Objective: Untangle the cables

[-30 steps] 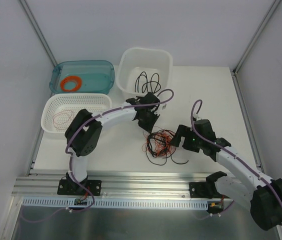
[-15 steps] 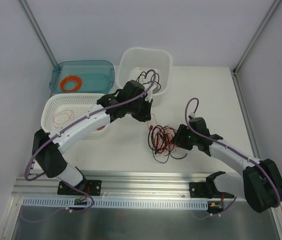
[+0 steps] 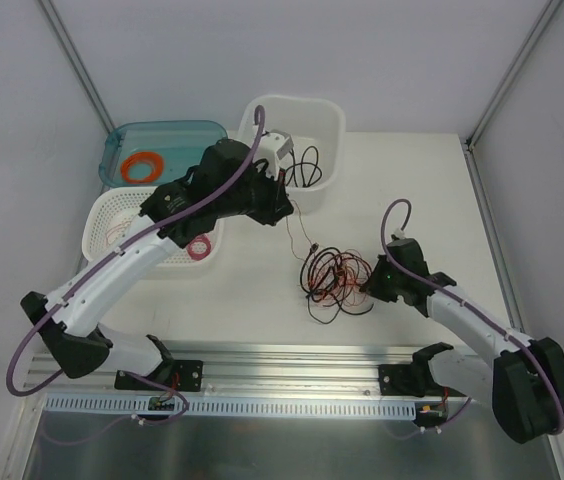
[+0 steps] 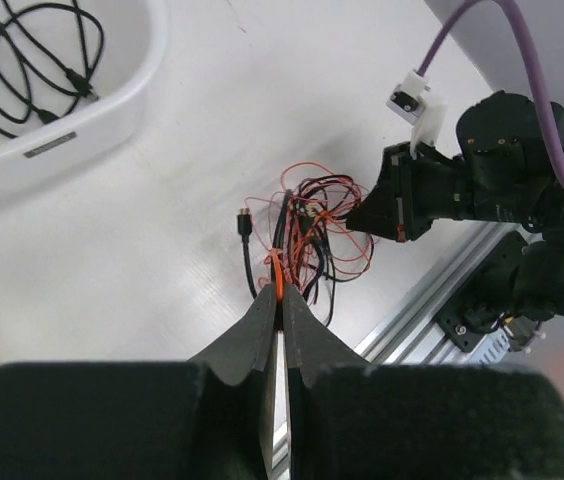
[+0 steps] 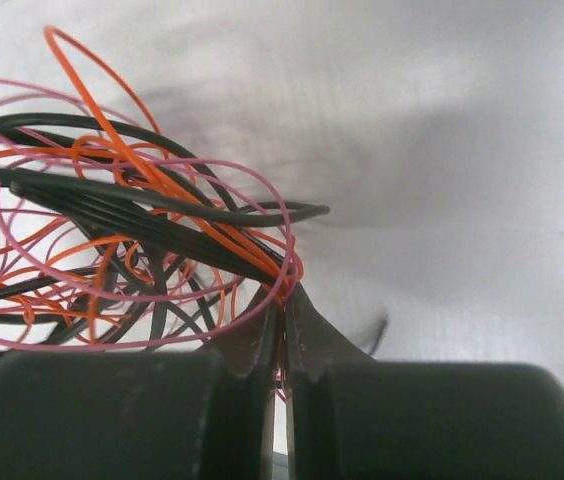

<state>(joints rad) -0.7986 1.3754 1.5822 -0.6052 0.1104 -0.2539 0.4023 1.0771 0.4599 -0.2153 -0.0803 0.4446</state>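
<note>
top external: you look down from above and behind the arm bases (image 3: pixel 157 372), whole table (image 3: pixel 432 200) in frame | left wrist: you look past its fingers (image 4: pixel 250 340) from high up, down onto the cables (image 4: pixel 307 235) and right gripper (image 4: pixel 354 222) | right wrist: you sit low, almost touching the same cables (image 5: pixel 132 230) | shared: all three views catch that tangle

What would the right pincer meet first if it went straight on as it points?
The cables: the right pincer is shut on strands at the tangle's edge; straight on it would likely plough into those loops.
</note>
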